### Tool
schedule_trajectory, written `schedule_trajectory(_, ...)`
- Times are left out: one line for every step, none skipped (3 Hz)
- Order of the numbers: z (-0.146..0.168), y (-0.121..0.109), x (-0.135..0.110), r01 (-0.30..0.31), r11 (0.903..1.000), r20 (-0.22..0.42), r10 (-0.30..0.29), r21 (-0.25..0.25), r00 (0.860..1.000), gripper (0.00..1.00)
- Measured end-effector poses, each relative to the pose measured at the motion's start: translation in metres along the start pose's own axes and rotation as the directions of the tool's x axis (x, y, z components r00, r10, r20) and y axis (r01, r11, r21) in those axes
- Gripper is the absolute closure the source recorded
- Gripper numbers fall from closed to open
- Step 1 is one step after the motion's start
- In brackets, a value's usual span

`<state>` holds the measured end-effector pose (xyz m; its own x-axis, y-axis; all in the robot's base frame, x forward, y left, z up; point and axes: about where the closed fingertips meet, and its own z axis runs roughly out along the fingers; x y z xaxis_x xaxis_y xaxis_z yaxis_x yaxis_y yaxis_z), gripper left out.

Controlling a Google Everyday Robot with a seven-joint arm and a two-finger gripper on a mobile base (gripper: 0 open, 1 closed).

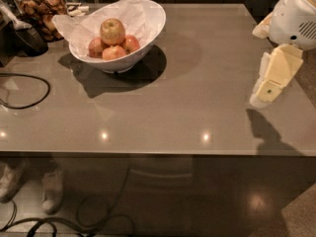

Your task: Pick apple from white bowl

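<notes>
The apple [112,31], large and yellow-green with a red-orange blush, sits on top of three smaller red apples [114,52] in the white bowl [148,31]. The bowl is lined with crinkled white paper and stands at the table's far left. My gripper [269,85], a cream-yellow piece under the white arm, hangs over the table's right edge. It is far to the right of the bowl and holds nothing that I can see.
A glass jar of brown snacks [42,6] stands behind the bowl at the far left, next to a dark object [24,36]. A black cable [29,90] loops on the grey table [173,107] at the left. Shoes and cables lie on the floor below.
</notes>
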<state>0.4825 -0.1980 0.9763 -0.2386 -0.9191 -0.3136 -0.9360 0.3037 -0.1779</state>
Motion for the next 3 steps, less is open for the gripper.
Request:
schedule_trajectory(0.0113, -0.0089, -0.0109, 0.032, 0.9986, 0.025, -0.031, -0.041, 0.999, 0.0)
schedule_trajectory(0.0123, -0.0098, -0.0115, 0.037, 0.9984, 0.027, -0.036, -0.044, 0.999, 0.0)
schedule_trajectory(0.0138, -0.0149, -0.0178, 0.014, 0.9998, 0.097, -0.013, -0.011, 0.995, 0.0)
